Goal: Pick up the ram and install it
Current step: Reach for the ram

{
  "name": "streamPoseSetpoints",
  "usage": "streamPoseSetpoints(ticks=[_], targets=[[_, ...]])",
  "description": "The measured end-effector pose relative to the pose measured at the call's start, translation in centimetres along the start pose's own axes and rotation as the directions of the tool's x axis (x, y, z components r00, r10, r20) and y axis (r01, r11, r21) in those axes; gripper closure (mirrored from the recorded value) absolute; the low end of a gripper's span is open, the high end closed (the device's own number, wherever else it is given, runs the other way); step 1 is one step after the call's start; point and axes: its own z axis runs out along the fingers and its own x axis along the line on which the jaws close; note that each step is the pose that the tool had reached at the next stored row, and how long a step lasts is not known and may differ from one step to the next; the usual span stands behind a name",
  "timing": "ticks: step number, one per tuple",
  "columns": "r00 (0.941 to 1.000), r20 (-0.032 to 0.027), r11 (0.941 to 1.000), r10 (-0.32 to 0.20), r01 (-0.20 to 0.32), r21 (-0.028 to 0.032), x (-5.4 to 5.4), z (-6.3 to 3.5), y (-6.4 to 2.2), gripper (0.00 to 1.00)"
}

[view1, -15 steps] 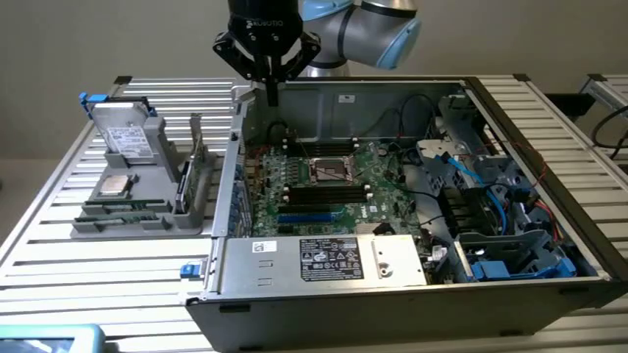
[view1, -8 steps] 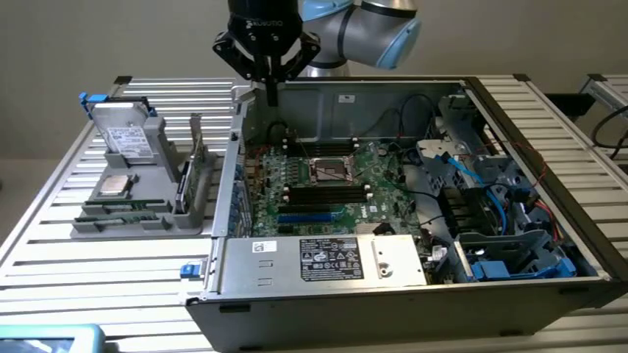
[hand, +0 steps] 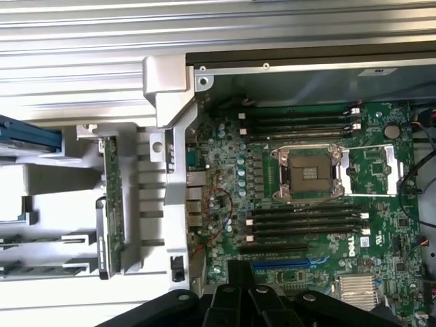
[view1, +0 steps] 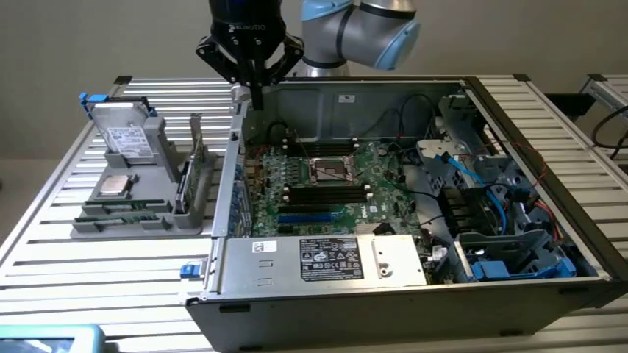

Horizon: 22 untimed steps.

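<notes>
Gripper [view1: 257, 98], pressed together and empty, hovers over the open computer case's [view1: 393, 320] upper-left corner. The ram [view1: 118, 218] lies in the gray holder [view1: 188, 220] at frame left. Light, stiff and likely fragile, it seems best pinched by its long edges.

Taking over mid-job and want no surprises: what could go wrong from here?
1. The gripper hangs shut and empty near the case's corner; a straight descent could strike the wall.
2. The ram lies low in the tray near the upright card; reaching in could clip it.
</notes>
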Motion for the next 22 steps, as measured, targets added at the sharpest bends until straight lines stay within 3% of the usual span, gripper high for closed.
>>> streamPoseSetpoints(ticks=[15,22], targets=[[1.0,-0.0024,1.0,0.0,0.0,0.0004,6.7,0.68,-1.06,0.89],[1.0,-0.0083,1.0,0.0,0.0,0.0009,9.5,1.56,-1.85,0.89]])
